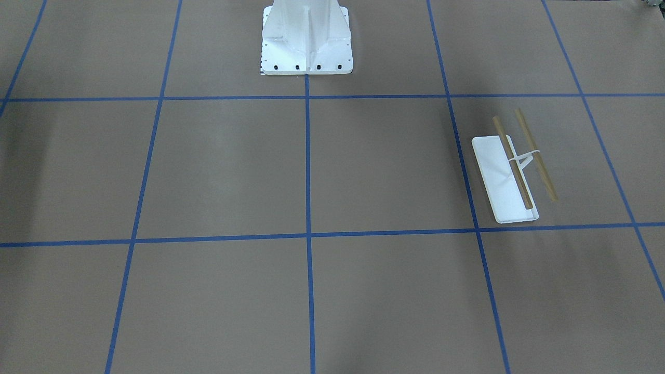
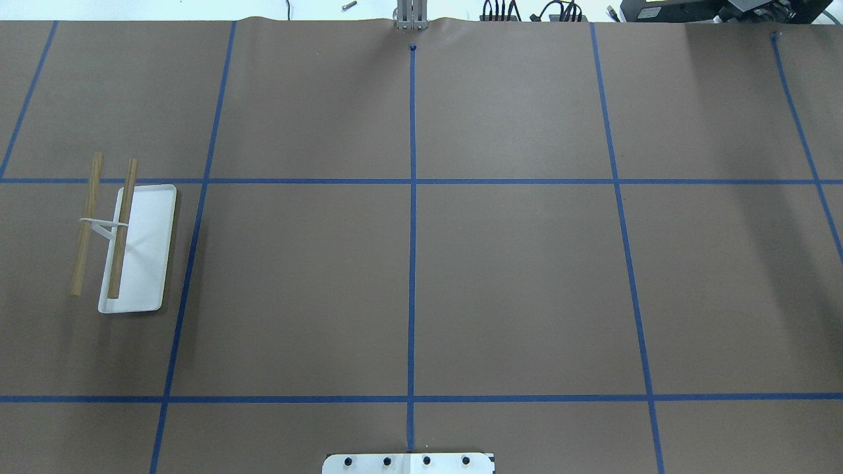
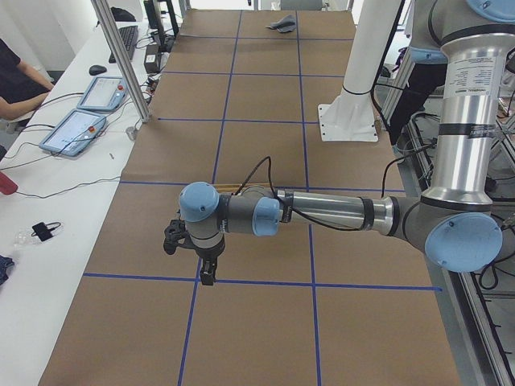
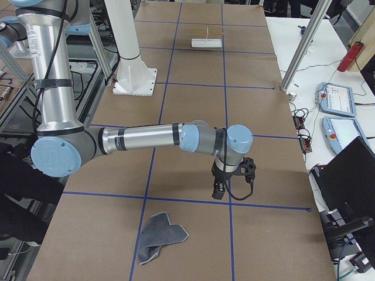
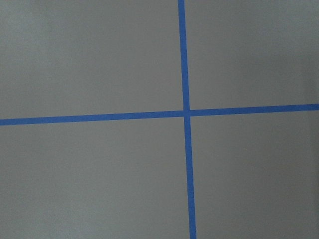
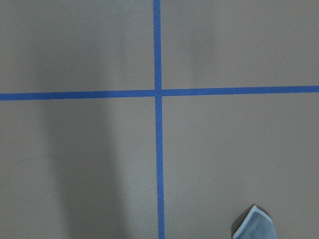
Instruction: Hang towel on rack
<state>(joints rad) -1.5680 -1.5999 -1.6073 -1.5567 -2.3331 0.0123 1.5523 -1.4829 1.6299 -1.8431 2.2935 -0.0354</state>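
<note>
The towel lies crumpled on the brown table at the robot's right end, dark grey face up. One corner of it shows in the right wrist view, and it is small and far off in the exterior left view. The rack stands at the table's left end, with a white tray base and two bare tan rods; it also shows far off in the exterior right view. My left gripper hangs over the table near the rack. My right gripper hangs just beyond the towel. I cannot tell whether either is open or shut.
The large white bolted pedestal stands at the robot's edge of the table, mid-length. Blue tape lines grid the brown surface. Tablets, cables and metal posts line the operators' side.
</note>
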